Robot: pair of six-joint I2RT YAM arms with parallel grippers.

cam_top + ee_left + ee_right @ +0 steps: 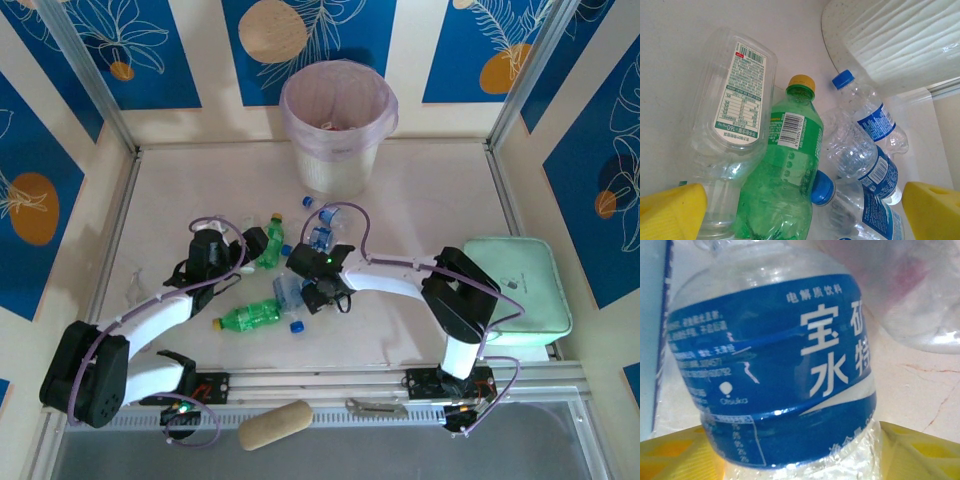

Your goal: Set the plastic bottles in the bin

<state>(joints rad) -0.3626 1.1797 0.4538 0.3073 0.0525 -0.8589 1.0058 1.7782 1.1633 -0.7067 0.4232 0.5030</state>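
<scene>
The plastic bottles lie crumpled and glossy in a loose heap at the table's centre, some green, some clear. The round white bin, lined with a filmy pink bag, stands at twelve o'clock from them. My right gripper straddles a clear bottle with a creased blue label, yellow pads either side, though I cannot tell whether it is clamped. My left gripper hangs wide open over a green bottle. A smooth pale green tray sits at three o'clock

Overhead view looks down; wrist views hug bottles.
</scene>
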